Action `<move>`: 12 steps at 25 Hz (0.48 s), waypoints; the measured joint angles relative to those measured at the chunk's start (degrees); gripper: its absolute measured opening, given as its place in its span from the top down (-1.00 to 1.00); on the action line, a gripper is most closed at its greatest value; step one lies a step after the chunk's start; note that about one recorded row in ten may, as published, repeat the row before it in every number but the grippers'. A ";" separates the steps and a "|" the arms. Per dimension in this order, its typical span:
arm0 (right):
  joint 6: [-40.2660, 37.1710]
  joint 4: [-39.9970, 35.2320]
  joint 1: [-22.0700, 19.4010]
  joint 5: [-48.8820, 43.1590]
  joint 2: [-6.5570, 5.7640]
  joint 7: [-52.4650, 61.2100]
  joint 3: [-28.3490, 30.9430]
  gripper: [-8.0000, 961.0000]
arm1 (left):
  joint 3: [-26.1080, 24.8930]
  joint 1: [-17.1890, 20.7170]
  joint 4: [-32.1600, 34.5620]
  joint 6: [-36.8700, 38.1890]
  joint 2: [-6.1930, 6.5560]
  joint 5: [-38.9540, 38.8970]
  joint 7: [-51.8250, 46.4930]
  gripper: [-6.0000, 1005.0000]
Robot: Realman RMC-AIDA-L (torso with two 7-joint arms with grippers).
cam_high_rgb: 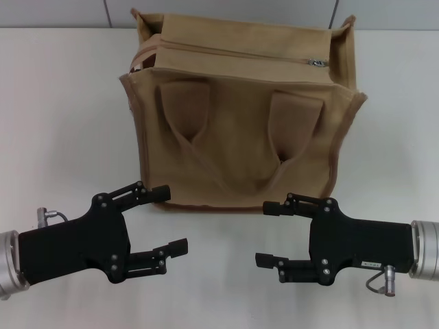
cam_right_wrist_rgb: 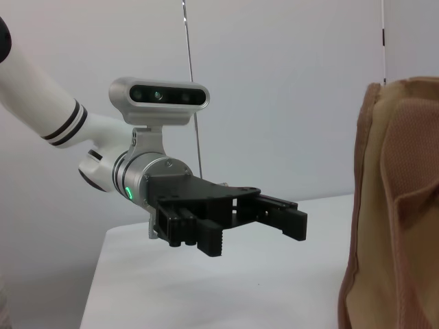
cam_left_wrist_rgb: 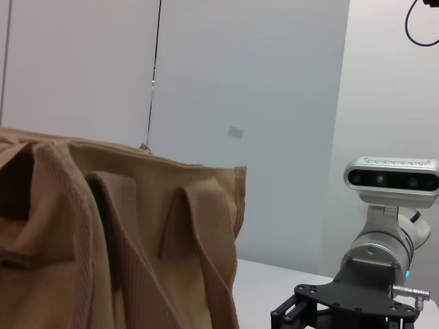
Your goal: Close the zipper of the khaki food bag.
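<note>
White worktop (cam_high_rgb: 62, 123) carried the khaki food bag (cam_high_rgb: 240, 123) at upper centre, its zipper (cam_high_rgb: 233, 52) pull at the right end. Left gripper (cam_high_rgb: 169, 218) and right gripper (cam_high_rgb: 269, 233) sat in the lower frame, jaws wide, holding nothing.

Showed the left pincer (cam_right_wrist_rgb: 254, 229) near the centre, black fingers (cam_right_wrist_rgb: 285, 218) spread apart, empty, hovering over the white surface (cam_right_wrist_rgb: 226, 295). Carried a grey camera (cam_right_wrist_rgb: 159, 101) on its wrist at 10 o'clock. Caught the khaki food bag (cam_right_wrist_rgb: 391, 205) standing upright at 3 o'clock, well apart.
</note>
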 joint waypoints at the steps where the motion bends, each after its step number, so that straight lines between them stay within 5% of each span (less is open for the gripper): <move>1: 0.01 0.00 0.10 0.00 0.00 0.00 0.00 -0.62 | 0.00 -0.02 0.00 0.00 0.00 0.00 0.00 -0.69; 12: 0.16 0.01 0.50 0.00 0.00 0.00 0.00 -0.62 | 0.00 -0.51 0.00 -0.35 -0.10 -0.01 0.00 -0.69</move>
